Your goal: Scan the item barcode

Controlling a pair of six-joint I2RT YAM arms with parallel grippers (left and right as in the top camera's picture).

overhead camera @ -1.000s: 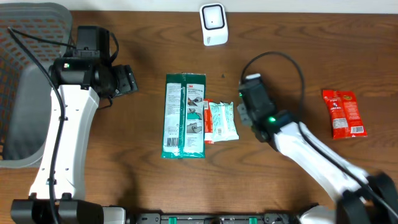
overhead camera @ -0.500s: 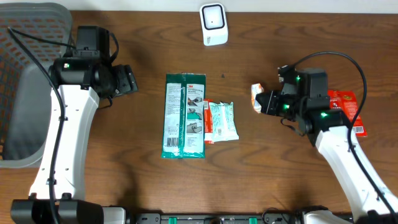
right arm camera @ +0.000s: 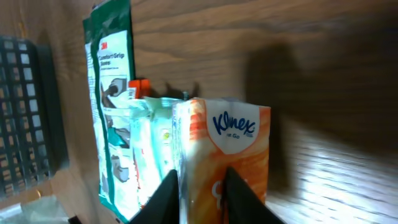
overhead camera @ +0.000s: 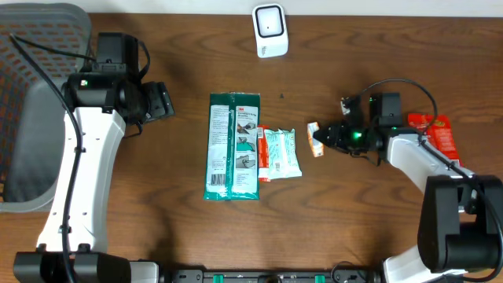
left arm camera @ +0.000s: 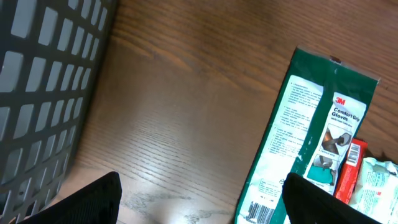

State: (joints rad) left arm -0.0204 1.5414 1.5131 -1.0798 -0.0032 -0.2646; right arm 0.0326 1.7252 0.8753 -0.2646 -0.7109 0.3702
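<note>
The Kleenex pack [right arm camera: 227, 155] stands on edge at the tips of the right gripper [right arm camera: 202, 190], low over the table. The wrist view shows its fingers set narrowly against the pack's lower face. Whether they actually pinch it or only rest on it cannot be told.

Just beyond the fingertips lie a pale green pack [overhead camera: 281, 153] and a green glove pack [overhead camera: 233, 145]. The scanner [overhead camera: 269, 30] sits well off to the gripper's side at the table's far edge, and a red packet [overhead camera: 442, 148] lies behind the wrist.

The pack looks close to being set down, so it should be released cleanly, clear of the pale green pack.

The left gripper [left arm camera: 205, 202] is spread wide and empty, with a basket [left arm camera: 37, 93] beside it.
</note>
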